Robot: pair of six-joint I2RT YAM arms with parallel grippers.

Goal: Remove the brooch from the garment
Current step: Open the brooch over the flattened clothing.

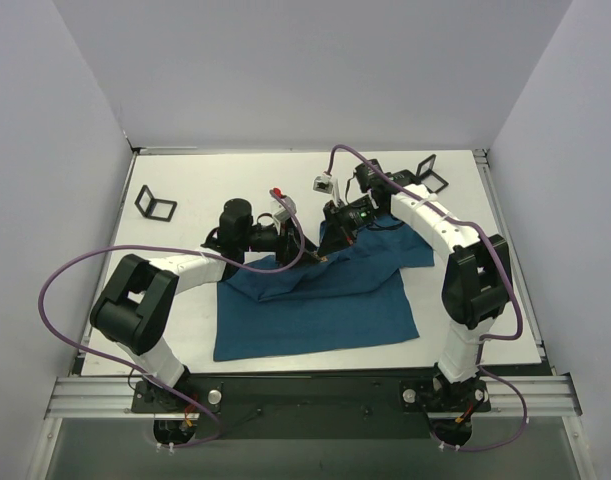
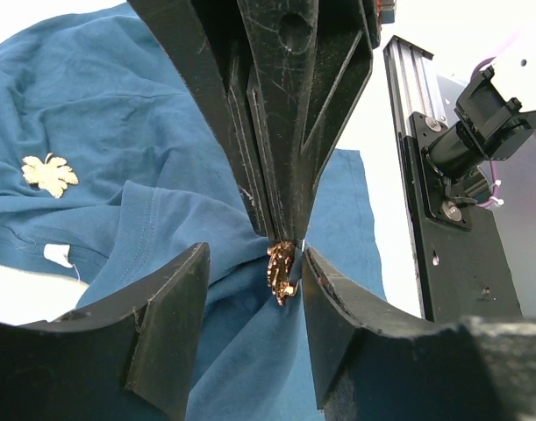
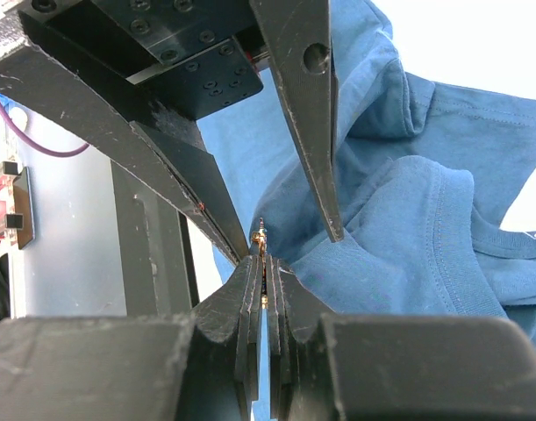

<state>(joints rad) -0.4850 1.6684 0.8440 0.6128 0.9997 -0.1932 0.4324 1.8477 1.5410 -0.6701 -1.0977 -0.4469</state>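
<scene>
The dark teal garment (image 1: pixel 315 300) lies crumpled on the table. A fold of it rises to the brooch (image 2: pixel 282 270), a tiny gold-orange ornament, also seen in the top view (image 1: pixel 322 259) and in the right wrist view (image 3: pixel 262 244). My right gripper (image 3: pixel 265 263) is shut on the brooch; in the left wrist view (image 2: pixel 285 235) it comes down from above. My left gripper (image 2: pixel 253 259) is open, with one finger on each side of the brooch and the raised fold. The pale leaf-shaped logo (image 2: pixel 48 174) lies on the flat cloth to the left.
Two black square frames stand on the table, one at the back left (image 1: pixel 155 204) and one at the back right (image 1: pixel 425 175). White walls close in three sides. An aluminium rail (image 1: pixel 305 395) runs along the near edge. A white neck label (image 2: pixel 57 255) shows.
</scene>
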